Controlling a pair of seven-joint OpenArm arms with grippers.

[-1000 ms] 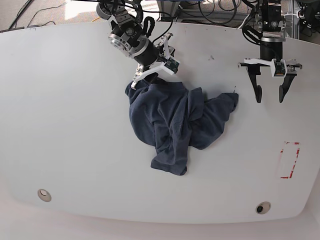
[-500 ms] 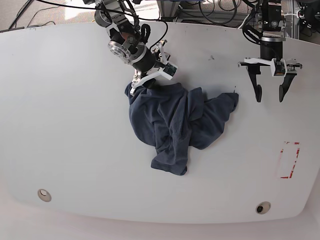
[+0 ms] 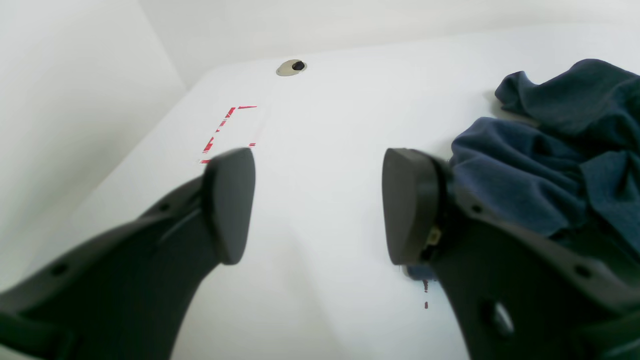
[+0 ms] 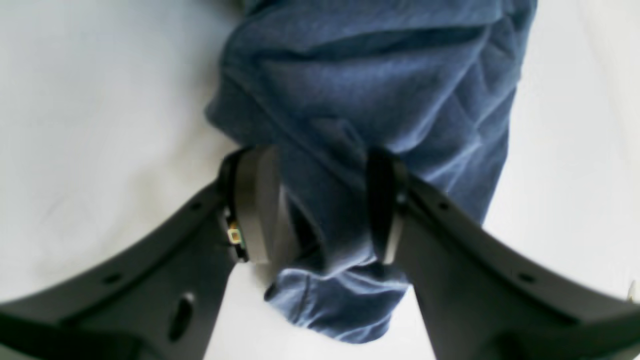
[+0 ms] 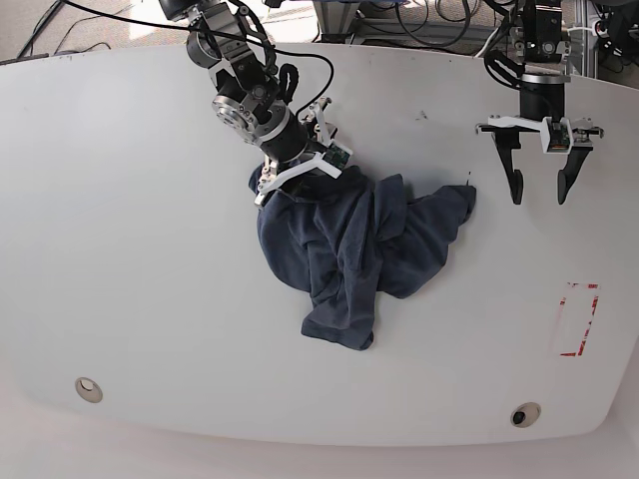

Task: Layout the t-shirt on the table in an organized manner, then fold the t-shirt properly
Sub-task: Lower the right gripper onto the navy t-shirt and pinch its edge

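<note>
The dark navy t-shirt [image 5: 349, 249] lies crumpled in a heap in the middle of the white table [image 5: 150, 249]. My right gripper [image 5: 295, 180] is at the heap's upper left edge. In the right wrist view a thick bunch of the t-shirt [image 4: 375, 100] fills the gap between the pads, and the right gripper [image 4: 322, 205] is still part open. My left gripper [image 5: 537, 190] hangs open over bare table just right of the heap, its fingers pointing out across the table. In the left wrist view the left gripper [image 3: 317, 200] holds nothing, and the t-shirt [image 3: 550, 165] lies beside its right finger.
A red rectangle outline [image 5: 577, 319] is marked near the table's right edge, also seen as the red outline [image 3: 227, 130] past the left gripper. Grommet holes sit at the front left [image 5: 88, 388] and front right [image 5: 524, 414]. Cables run behind the table's far edge.
The right arm has swung leftward and its wrist has turned, with the gripper staying on the shirt's upper left edge. The left arm has not moved.
</note>
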